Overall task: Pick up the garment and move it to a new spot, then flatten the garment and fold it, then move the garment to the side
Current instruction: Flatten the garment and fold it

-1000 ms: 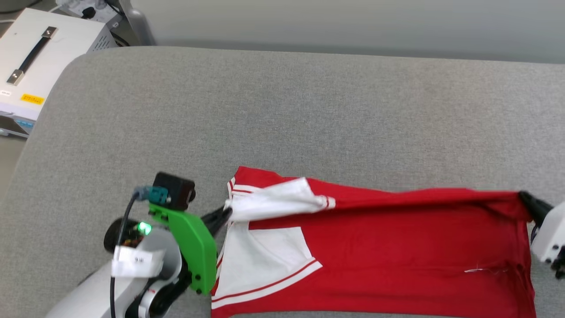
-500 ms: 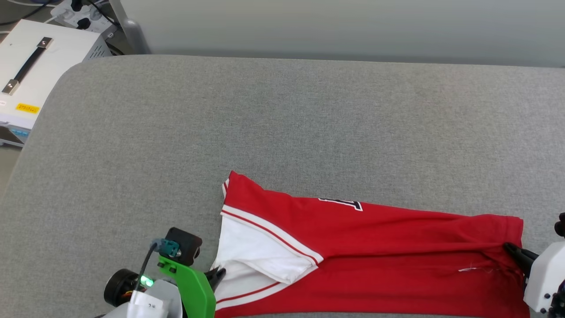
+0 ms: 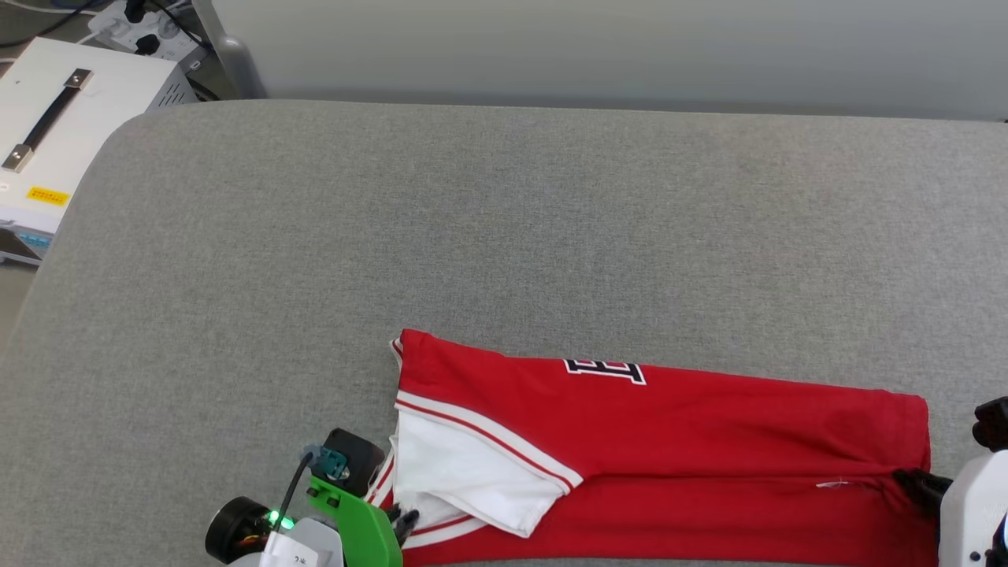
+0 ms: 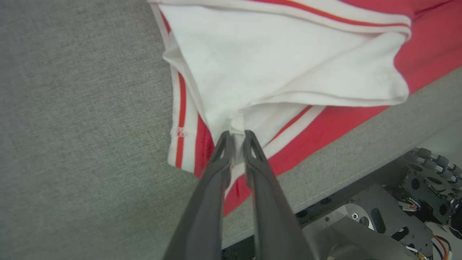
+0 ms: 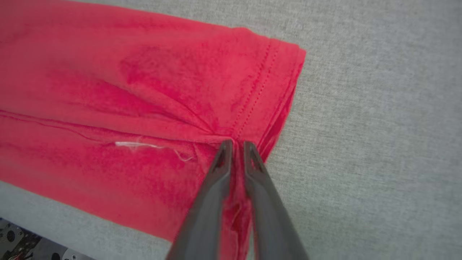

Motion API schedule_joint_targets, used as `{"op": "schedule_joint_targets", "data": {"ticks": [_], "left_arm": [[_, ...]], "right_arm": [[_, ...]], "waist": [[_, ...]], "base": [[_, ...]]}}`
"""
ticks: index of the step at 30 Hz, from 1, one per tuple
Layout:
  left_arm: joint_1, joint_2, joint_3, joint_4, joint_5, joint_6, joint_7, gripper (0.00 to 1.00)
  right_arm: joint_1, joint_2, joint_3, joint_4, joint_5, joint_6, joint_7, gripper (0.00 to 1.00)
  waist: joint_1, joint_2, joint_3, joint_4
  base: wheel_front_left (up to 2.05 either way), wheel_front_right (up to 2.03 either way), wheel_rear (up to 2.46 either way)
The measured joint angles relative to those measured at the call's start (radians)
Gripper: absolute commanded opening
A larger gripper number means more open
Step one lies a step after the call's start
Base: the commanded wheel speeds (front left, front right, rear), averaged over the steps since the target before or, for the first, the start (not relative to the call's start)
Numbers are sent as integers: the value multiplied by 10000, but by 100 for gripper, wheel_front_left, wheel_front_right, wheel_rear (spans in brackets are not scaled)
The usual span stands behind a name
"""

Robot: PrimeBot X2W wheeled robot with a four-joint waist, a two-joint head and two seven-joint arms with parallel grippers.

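Garment [image 3: 709, 425] lay folded lengthwise; left gripper [image 4: 237, 135] clamped its sleeve end, right gripper [image 5: 237, 144] its hem, seemingly keeping the fold straight.

Here's the garment [image 3: 709, 449], lying long and narrow along the near edge of the grey bench [image 3: 504, 228], folded lengthwise with red cloth on top. At its left end a white sleeve [image 3: 465, 480] with striped trim pokes out from under the red fold, and a bit of black-and-white lettering [image 3: 605, 368] shows along the far edge. The left hand [image 3: 405, 521] is low at the lower left, dark fingertips right at the sleeve's striped hem, with a green bracket [image 3: 358, 531] beside them. The right hand [image 3: 915, 483] is at the lower right, fingertips on the puckered hem end. Past the bench's far left corner there's a white case [image 3: 79, 94] with a black handle.
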Motion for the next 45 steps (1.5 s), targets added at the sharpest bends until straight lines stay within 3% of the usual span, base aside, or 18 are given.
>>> {"op": "schedule_joint_targets", "data": {"ticks": [5, 10, 15, 19, 22, 26, 31, 37, 45], "left_arm": [[3, -13, 15, -63, 71, 107, -88, 100], [0, -21, 286, -663, 79, 445, -437, 100], [-53, -111, 1003, -1129, 531, 1057, -1707, 100], [-89, -385, 1469, -1193, 702, 1319, -2765, 100], [-87, -903, 2046, -1129, 522, 1427, -3850, 100], [-77, -1264, 2299, -826, 527, 1367, -4959, 100], [-24, -1290, 2763, -121, 876, 1336, -5741, 100], [34, -1344, 3076, 527, 1498, 1317, -5908, 100], [194, -1768, 3634, 771, 1996, 907, -5919, 100]], "right_arm": [[45, -90, -27, -167, 265, 0, 142, 100], [241, -173, -683, -562, 629, -2, 734, 100], [313, 100, -1647, -1202, 805, -2, 1741, 100], [314, 711, -2571, -1419, 451, 0, 2477, 100], [316, 1179, -3074, -1434, -136, 0, 3016, 100], [316, 2069, -3896, -1260, -725, 0, 3511, 100], [307, 2976, -4621, -984, -1189, 0, 3820, 100], [214, 3434, -4951, -625, -1411, 0, 3887, 100], [179, 3438, -4637, -372, -1321, -15, 3764, 100]], "waist": [[0, 0, -183, -18], [0, 0, -340, 7], [0, 0, -354, 66], [0, 0, -308, 93], [0, 0, -224, 132], [0, 0, -63, 194], [0, 0, 137, 297], [0, 0, 323, 410], [0, 0, 562, 512]], "base": [[0, 0, 0], [0, 0, 0], [0, 0, 0], [0, 0, 0], [0, 0, 0], [0, 0, 0], [0, 0, 0], [0, 0, 0], [0, 0, 0]]}}
